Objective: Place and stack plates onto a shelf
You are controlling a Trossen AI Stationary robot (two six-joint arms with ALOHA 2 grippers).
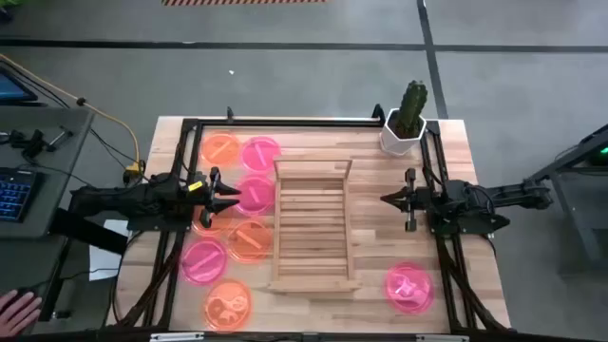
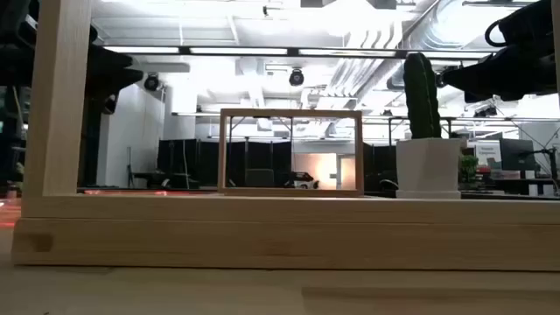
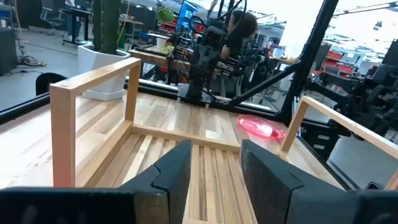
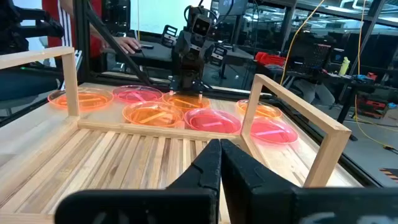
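The light-wood slatted shelf (image 1: 313, 228) lies at the table's middle, with a raised frame at both its far and near ends. Several pink and orange plates (image 1: 249, 239) lie flat on the table left of it, and they also show in the right wrist view (image 4: 152, 113). One pink plate (image 1: 409, 287) lies alone near the right front, also seen in the left wrist view (image 3: 261, 127). My left gripper (image 1: 231, 195) is open (image 3: 214, 177) and hovers over the left plates, pointing at the shelf. My right gripper (image 1: 388, 199) is shut (image 4: 221, 165), right of the shelf and pointing at it.
A cactus in a white pot (image 1: 407, 122) stands at the far right corner, also seen in the low view (image 2: 426, 131). A black frame (image 1: 285, 122) borders the table. A person's hand (image 1: 14, 309) shows beyond the near left corner, beside a keyboard (image 1: 14, 190).
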